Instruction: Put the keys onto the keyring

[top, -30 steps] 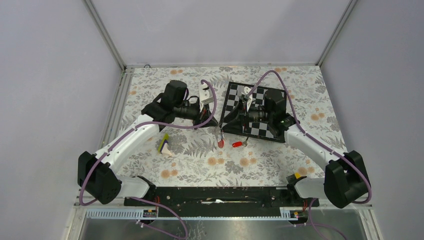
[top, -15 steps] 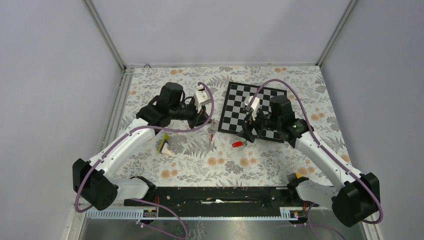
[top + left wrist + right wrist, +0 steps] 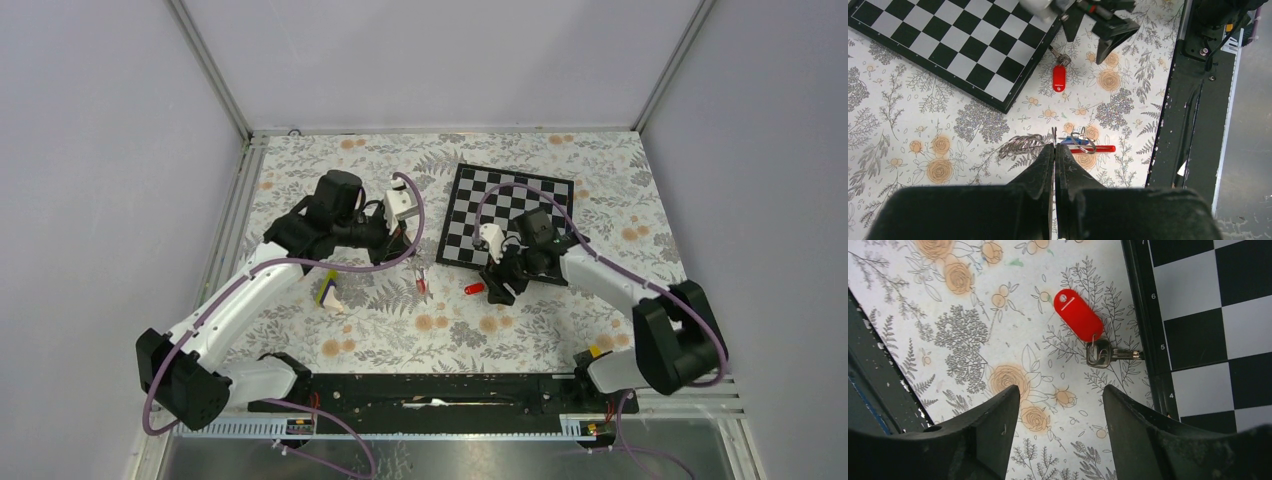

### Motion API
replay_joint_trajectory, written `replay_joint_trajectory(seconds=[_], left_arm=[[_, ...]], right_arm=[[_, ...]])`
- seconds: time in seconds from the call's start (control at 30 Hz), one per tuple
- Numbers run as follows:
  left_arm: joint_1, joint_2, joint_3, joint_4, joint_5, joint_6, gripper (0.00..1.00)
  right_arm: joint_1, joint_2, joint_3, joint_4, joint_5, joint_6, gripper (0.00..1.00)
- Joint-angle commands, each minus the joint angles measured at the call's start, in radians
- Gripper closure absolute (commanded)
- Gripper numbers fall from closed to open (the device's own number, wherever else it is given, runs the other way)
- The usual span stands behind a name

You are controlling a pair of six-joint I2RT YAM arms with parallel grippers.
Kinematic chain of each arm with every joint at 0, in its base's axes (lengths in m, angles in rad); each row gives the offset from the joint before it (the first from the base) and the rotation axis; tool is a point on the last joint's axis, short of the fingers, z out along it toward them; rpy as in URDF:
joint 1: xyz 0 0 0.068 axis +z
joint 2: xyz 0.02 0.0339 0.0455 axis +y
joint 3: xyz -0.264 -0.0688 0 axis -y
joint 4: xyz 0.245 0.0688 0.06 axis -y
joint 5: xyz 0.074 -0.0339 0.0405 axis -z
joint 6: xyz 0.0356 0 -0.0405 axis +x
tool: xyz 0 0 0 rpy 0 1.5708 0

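My left gripper (image 3: 412,262) is shut on the keyring (image 3: 421,284) and holds it well above the table. In the left wrist view the gripper (image 3: 1054,147) pinches a thin metal edge. Beyond the tips show the grey strap loop (image 3: 1020,145), a red section (image 3: 1098,148), a metal ring (image 3: 1083,142) and a bit of blue tag (image 3: 1068,141). The red-tagged key (image 3: 474,288) lies on the table by the chessboard's near edge (image 3: 1059,78). My right gripper (image 3: 497,285) is open and empty beside it. In the right wrist view the red tag (image 3: 1079,315) and its key (image 3: 1108,355) lie ahead of the gripper (image 3: 1062,395).
The black-and-white chessboard (image 3: 470,190) lies at the back right, and its edge (image 3: 1148,330) touches the red key's tip. A yellow-green and white wedge block (image 3: 327,290) sits left of centre. The black base rail (image 3: 430,390) runs along the near edge.
My right gripper came off the chessboard and down to the table beside the red key, now open. My left gripper drew back to the left with the keyring. The red key has not moved.
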State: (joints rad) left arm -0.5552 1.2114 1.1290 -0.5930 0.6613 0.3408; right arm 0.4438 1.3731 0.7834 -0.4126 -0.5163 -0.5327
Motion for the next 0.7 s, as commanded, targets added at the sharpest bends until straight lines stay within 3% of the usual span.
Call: replay_joint_trajectory(seconds=[0.0,0.27,0.43,0.67], left_arm=[[0.005,-0.045,-0.004,0.039,0.01,0.012,1.0],[0.005,-0.035,0.009,0.039,0.025,0.009,1.0],[0.005,-0.026,0.008,0.04,0.031,0.01,1.0],[0.005,-0.019,0.006,0.039,0.036,0.013,1.0]], right_arm=[[-0.002,0.097,0.089,-0.026,0.031,-0.027,0.32],[0.012,0.189,0.132,0.004,0.066,-0.021,0.38],[0.029,0.226,0.144,0.015,0.089,-0.022,0.48],[0.061,0.243,0.129,0.043,0.12,-0.024,0.51]])
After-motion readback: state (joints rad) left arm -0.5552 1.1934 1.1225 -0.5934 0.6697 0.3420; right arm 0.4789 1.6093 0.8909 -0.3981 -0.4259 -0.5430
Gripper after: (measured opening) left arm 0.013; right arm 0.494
